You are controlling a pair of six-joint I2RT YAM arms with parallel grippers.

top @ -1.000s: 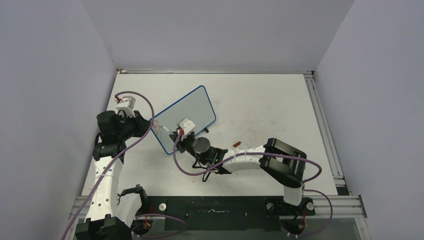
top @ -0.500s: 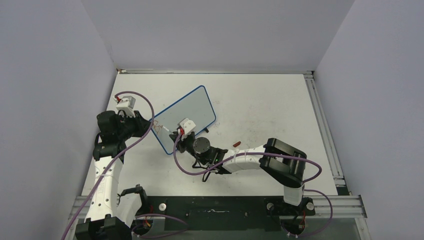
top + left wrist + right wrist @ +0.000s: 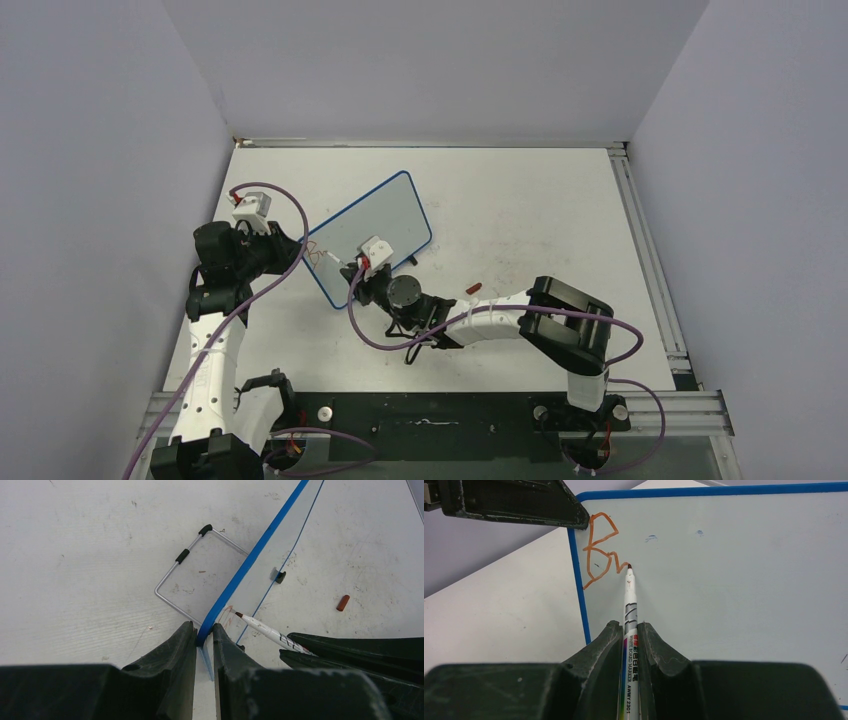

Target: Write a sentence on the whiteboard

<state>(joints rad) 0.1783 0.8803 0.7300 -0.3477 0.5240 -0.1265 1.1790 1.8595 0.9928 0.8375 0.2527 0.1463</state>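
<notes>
The whiteboard (image 3: 370, 222), white with a thin blue frame, stands tilted at the table's left middle; it also shows in the right wrist view (image 3: 734, 565) and edge-on in the left wrist view (image 3: 250, 562). My left gripper (image 3: 204, 630) is shut on the board's blue edge at its top left corner. My right gripper (image 3: 627, 630) is shut on a white whiteboard marker (image 3: 630, 605). The marker's tip touches the board at the end of the sentence (image 3: 600, 550), which reads only "Br" in red at the board's top left corner.
The red marker cap (image 3: 474, 288) lies on the tabletop right of the board, seen also in the left wrist view (image 3: 343, 602). The board's wire stand (image 3: 192, 575) rests on the table behind it. Grey walls enclose the table.
The right gripper and marker have shifted very slightly along the board. The left arm and the board have not moved.
</notes>
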